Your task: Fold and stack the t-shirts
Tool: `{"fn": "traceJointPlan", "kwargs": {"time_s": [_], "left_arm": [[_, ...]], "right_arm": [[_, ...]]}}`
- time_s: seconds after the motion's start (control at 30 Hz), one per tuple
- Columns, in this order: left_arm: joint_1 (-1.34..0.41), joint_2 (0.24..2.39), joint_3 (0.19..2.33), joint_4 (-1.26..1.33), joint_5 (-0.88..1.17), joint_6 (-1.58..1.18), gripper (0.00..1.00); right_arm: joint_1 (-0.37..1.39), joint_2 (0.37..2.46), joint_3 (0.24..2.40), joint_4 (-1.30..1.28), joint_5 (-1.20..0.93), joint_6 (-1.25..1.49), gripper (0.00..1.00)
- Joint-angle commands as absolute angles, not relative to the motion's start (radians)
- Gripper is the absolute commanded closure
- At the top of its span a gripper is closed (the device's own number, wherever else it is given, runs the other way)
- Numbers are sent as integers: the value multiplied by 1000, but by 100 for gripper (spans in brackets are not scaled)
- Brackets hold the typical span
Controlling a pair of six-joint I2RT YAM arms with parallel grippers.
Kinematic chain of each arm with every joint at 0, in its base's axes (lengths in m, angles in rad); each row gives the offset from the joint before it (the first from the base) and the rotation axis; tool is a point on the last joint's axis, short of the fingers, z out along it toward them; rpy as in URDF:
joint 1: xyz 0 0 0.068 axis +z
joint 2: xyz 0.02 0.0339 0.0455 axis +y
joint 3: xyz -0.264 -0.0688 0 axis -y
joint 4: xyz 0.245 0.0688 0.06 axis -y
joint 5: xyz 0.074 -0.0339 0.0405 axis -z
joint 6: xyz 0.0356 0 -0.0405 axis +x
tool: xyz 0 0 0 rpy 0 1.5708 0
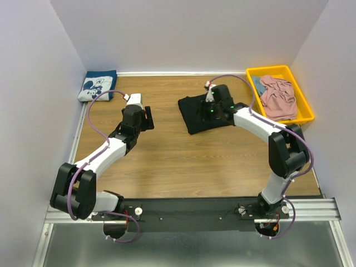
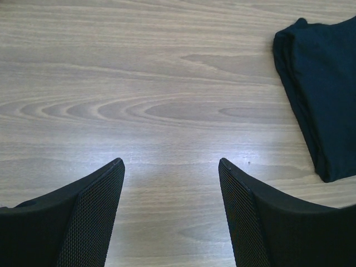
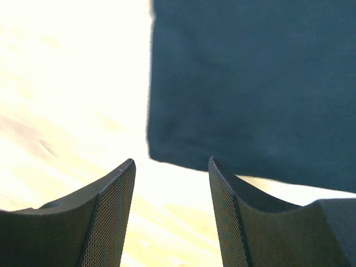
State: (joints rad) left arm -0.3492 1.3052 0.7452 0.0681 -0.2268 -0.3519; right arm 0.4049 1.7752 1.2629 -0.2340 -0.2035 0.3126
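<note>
Left gripper (image 2: 171, 167) stands with its jaws well apart and nothing between them, hovering over bare wood of the counter (image 1: 167, 161); its mesh-faced fingers (image 2: 94, 217) touch no cloth. The black t-shirt (image 2: 322, 83) lies off to its right and a little farther from the arm bases, apart from the fingertips, with only a rounded corner and one long layered edge showing in the left wrist view. The right gripper (image 3: 171, 164) is also parted, somewhat less widely, and it too holds nothing. From above it sits over the right half of the black t-shirt (image 1: 194, 114). In its own wrist view one corner of the shirt (image 3: 250, 83) lies just beyond the gap between the fingertips, and the shirt's near edge runs past the tip of the finger on the right side of that picture. That finger does not press on the cloth. The black t-shirt is folded into a flat, roughly rectangular pad near the middle of the counter's far half, turned slightly askew. A navy t-shirt (image 1: 97, 86) with a white cartoon print lies folded in the far left corner, well apart from both arms. A pink t-shirt (image 1: 278, 97) lies crumpled in a yellow bin (image 1: 267, 70) at the far right.
</note>
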Motion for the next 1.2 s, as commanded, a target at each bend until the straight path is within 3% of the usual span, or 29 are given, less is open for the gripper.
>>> {"fn": "traceJointPlan", "kwargs": {"time_s": [0.0, 0.43, 0.83, 0.93, 1.0, 1.03, 1.17], "left_arm": [[-348, 1330, 775, 60, -207, -362, 23], [-333, 1336, 781, 55, -201, -357, 13], [-314, 1345, 778, 60, -155, -357, 2], [-302, 1353, 776, 72, -109, -377, 2], [-298, 1365, 778, 77, -84, -391, 2], [-295, 1368, 781, 78, -68, -405, 2], [-295, 1394, 793, 86, -22, -452, 2]], "right_arm": [[529, 1813, 1342, -327, 21, 238, 38], [702, 2003, 1496, -443, 193, 146, 41], [752, 2124, 1493, -471, 271, 118, 48], [755, 2151, 1483, -476, 305, 118, 53], [756, 2158, 1477, -477, 337, 120, 62], [755, 2164, 1473, -479, 347, 117, 73], [755, 2154, 1465, -480, 376, 100, 99]]}}
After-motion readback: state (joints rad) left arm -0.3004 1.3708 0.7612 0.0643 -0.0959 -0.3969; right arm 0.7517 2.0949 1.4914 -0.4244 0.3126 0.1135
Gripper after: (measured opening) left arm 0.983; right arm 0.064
